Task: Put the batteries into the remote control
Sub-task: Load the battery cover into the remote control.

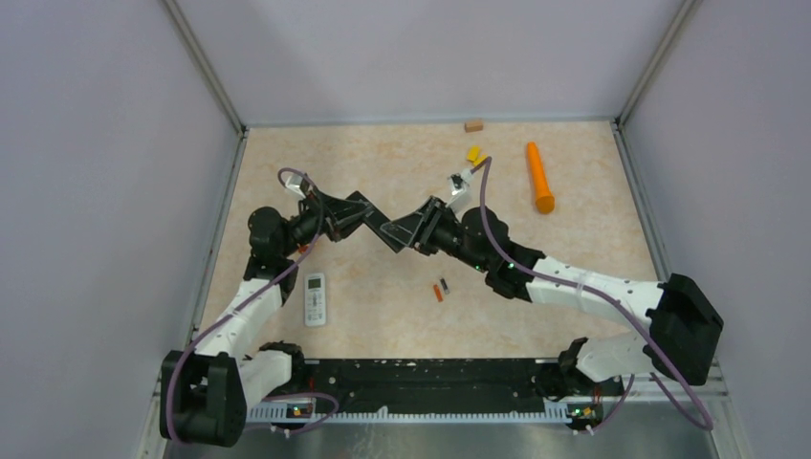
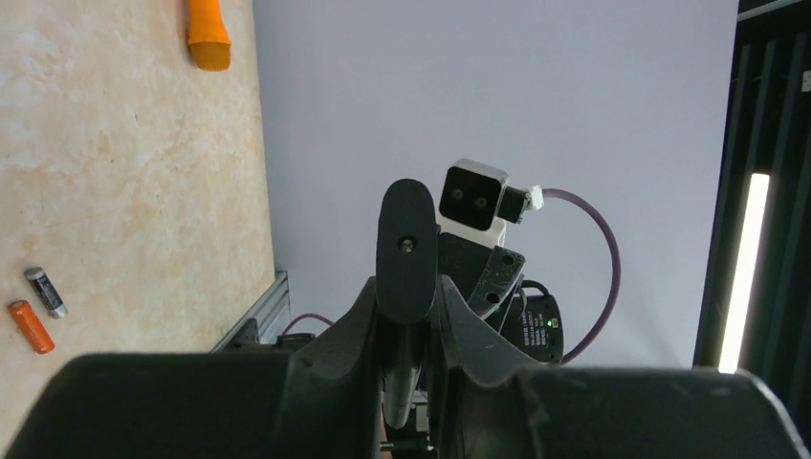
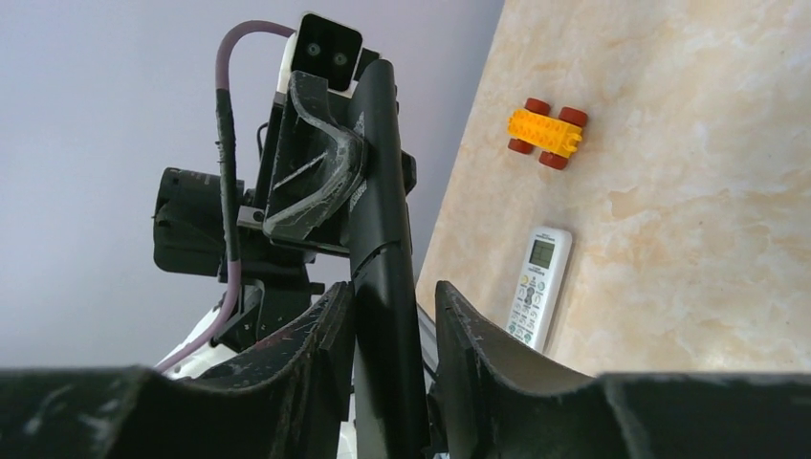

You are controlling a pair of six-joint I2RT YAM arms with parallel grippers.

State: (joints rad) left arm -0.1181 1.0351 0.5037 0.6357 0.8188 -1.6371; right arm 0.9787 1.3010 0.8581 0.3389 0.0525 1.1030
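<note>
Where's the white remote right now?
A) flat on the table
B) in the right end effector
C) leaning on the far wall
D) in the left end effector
A: the white remote lies face up on the table beside the left arm, nothing gripping it.
</note>
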